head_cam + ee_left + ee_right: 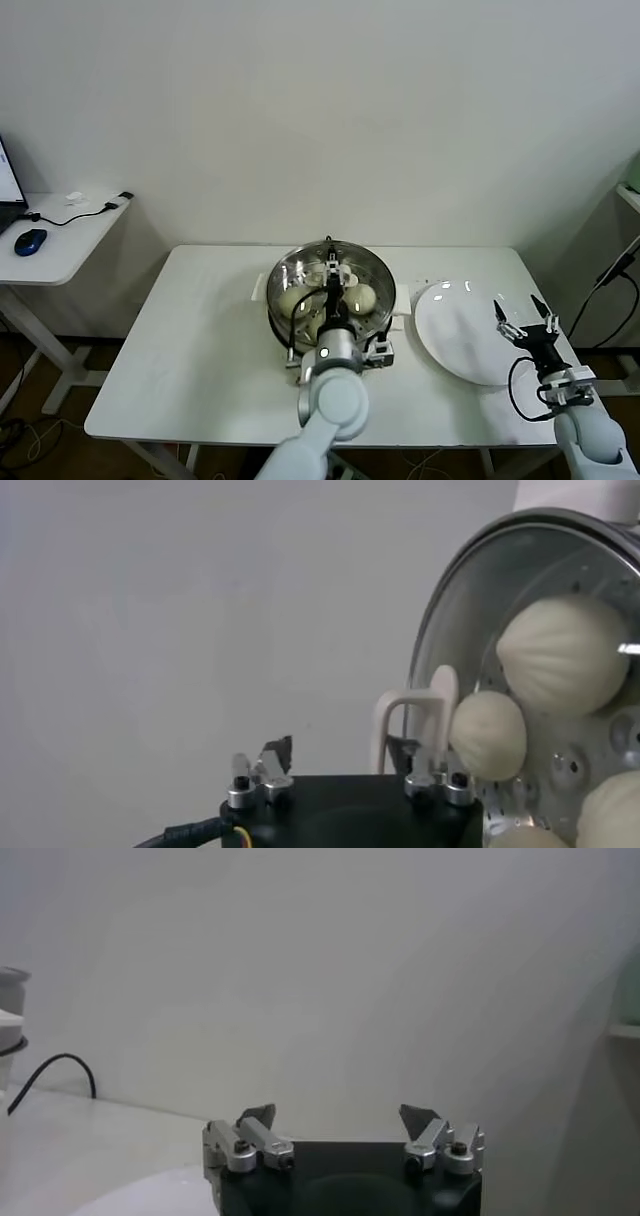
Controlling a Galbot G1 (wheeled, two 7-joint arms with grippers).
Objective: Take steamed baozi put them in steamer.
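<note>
The steamer point(276, 272) is a shiny steel pot standing mid-table. Several cream-white baozi lie on its perforated tray, among them one on the left point(291, 300) and one on the right point(361, 297). My left gripper point(335, 268) hangs open and empty over the pot. In the left wrist view the open left gripper point(340, 755) is beside the steamer rim point(450, 630), with baozi point(565, 652) point(488, 735) inside. My right gripper point(522, 315) is open and empty above the flat white plate point(450, 335); it also shows in the right wrist view point(338, 1116).
The white plate holds nothing, and its edge shows in the right wrist view point(150, 1193). A white handle point(410, 715) sticks out by the steamer rim. A side table point(60, 240) with a blue mouse point(30, 240) and cables stands at the far left.
</note>
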